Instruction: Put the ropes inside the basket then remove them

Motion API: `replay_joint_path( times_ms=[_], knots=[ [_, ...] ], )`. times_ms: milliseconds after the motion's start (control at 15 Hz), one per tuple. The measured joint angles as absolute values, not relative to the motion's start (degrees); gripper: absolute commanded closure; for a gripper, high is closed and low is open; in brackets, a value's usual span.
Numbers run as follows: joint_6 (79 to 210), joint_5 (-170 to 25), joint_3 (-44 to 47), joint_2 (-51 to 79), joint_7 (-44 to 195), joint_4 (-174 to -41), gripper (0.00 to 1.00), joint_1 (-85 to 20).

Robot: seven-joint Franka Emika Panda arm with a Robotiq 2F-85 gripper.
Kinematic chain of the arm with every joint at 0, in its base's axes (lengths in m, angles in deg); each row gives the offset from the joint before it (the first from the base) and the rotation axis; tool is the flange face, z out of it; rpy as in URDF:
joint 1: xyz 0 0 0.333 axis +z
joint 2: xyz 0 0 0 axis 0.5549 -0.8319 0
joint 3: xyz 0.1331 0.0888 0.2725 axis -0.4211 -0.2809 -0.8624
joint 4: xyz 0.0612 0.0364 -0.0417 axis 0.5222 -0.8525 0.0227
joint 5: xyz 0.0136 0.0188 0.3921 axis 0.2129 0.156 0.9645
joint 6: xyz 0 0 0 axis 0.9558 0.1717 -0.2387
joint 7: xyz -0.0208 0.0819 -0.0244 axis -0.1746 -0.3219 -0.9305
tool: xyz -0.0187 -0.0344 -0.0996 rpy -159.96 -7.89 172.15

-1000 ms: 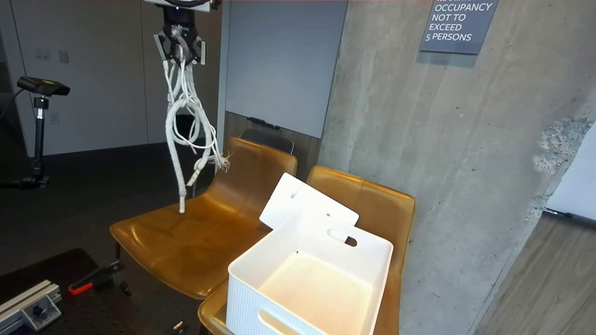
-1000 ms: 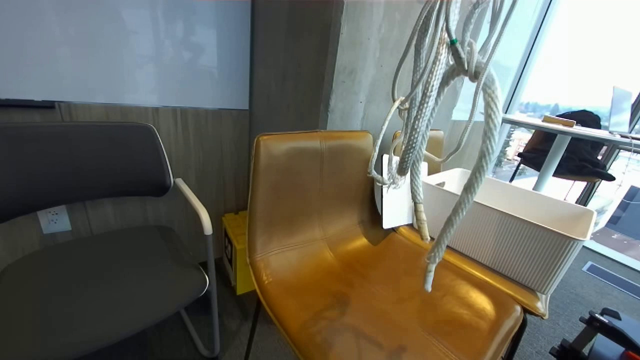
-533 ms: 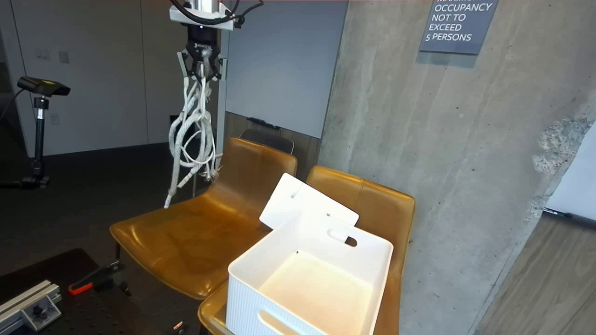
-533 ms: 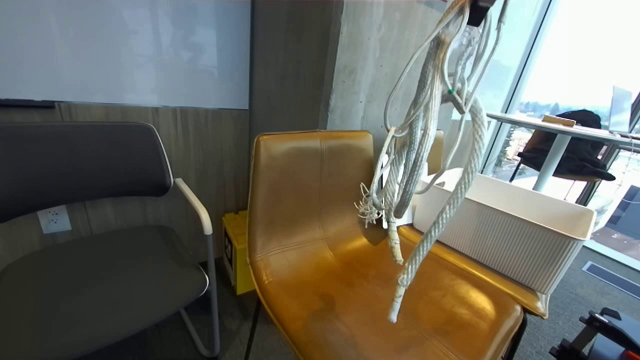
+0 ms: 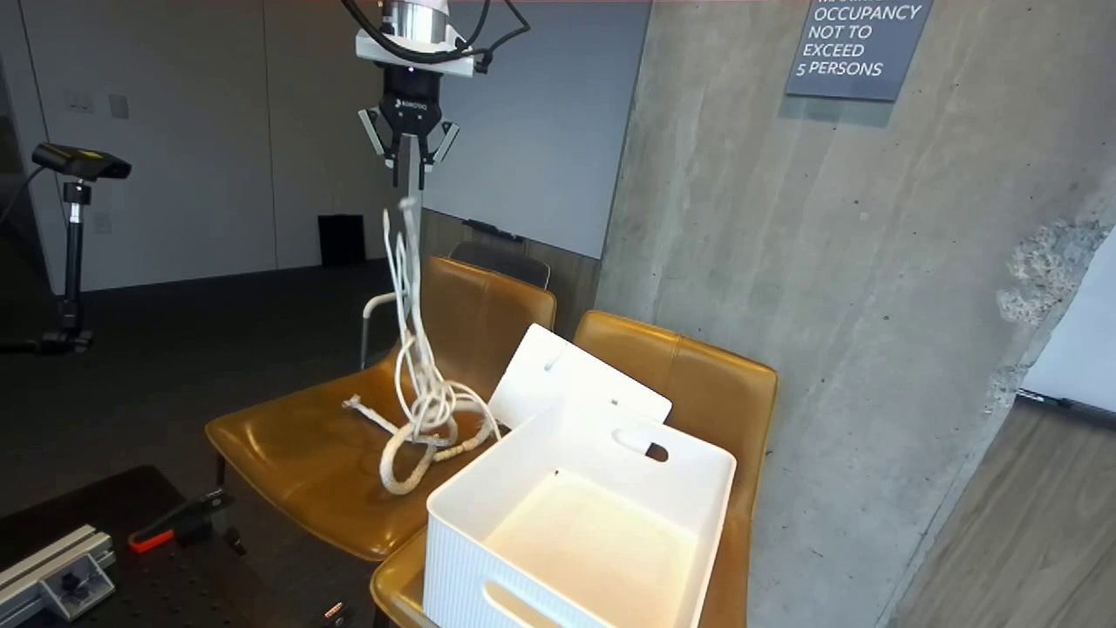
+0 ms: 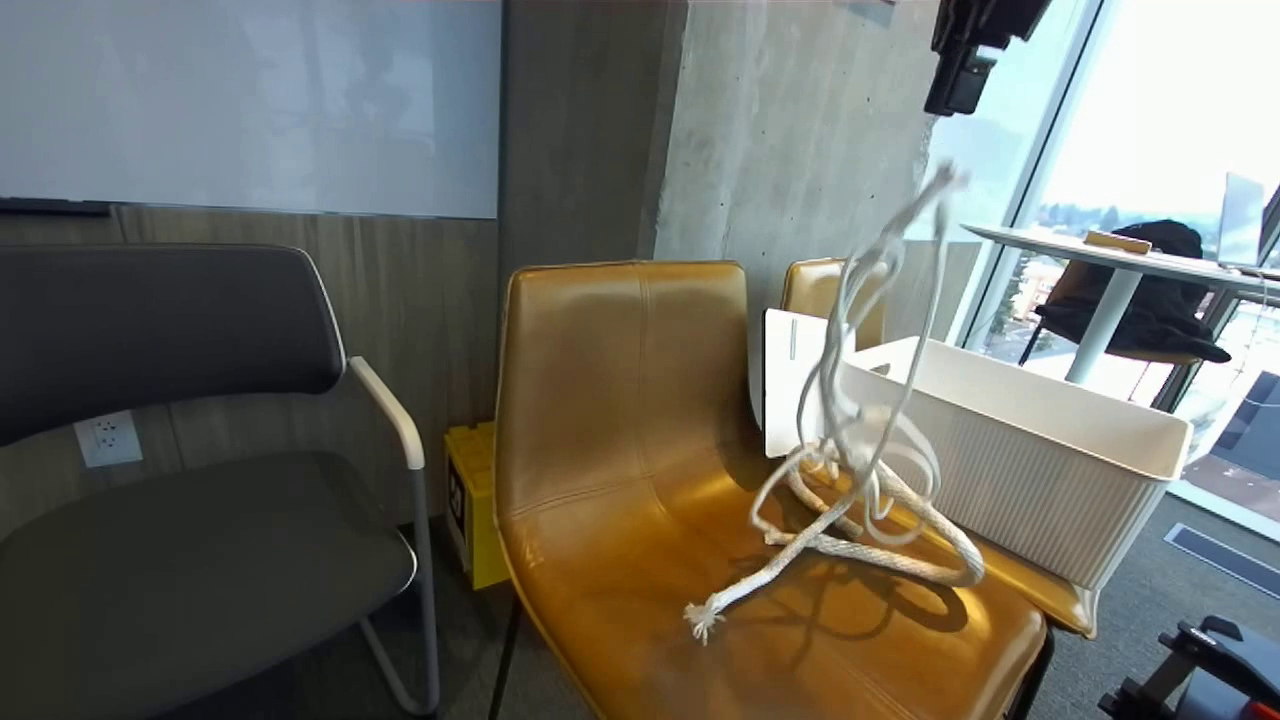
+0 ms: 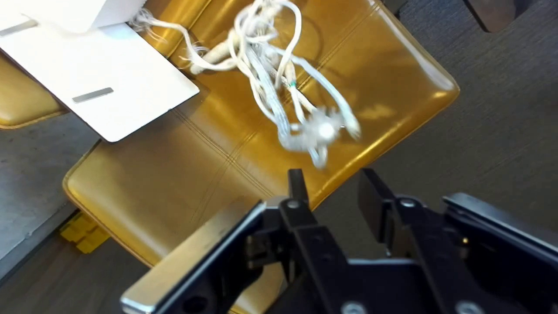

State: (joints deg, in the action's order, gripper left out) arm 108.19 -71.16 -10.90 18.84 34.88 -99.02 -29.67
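Gripper (image 7: 332,181): one. Step in hand, as judged: the letting-go of the ropes (image 7: 268,91) outside the basket (image 6: 1040,485), probably ending the taking-out half. Next move is likely calling for waiting on the strands, then raising the fingers (image 7: 297,187) clear without snagging; if the putting-in is still owing, for gripping the pile from above.

Fingers: two, standing partway apart, a plain gap showing between the tips; holding nothing, touching nothing.

Ropes: white, tangled. Upper ends are blurring in mid-air below the fingertips, near but apart (apparently falling, nothing holding them up). Loops are resting on the brown chair (image 6: 620,400), well below the fingers.

White panel (image 5: 567,375): tilting, below the fingers and off to one side, past the ropes.

Basket: white, ribbed, sitting below the fingers toward that same side, farther out; no rope is showing inside. Whether a loop is touching its wall, the views are not settling.
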Motion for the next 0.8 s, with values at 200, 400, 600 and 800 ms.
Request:
replay_joint_path(
  times_ms=[200,400,600,800],
  knots=[
    [108.19,-71.01,-12.21,19.69,34.92,-101.2,0.1,-27.85],
    [108.19,-71.01,-12.52,20.28,34.93,-102.8,0.0,-26.75],
    [108.19,-71.0,-12.3,20.4,34.88,-103.37,0.0,-27.18],
    [108.18,-69.96,-11.9,20.45,34.56,-103.56,0.0,-28.16]
  ],
)
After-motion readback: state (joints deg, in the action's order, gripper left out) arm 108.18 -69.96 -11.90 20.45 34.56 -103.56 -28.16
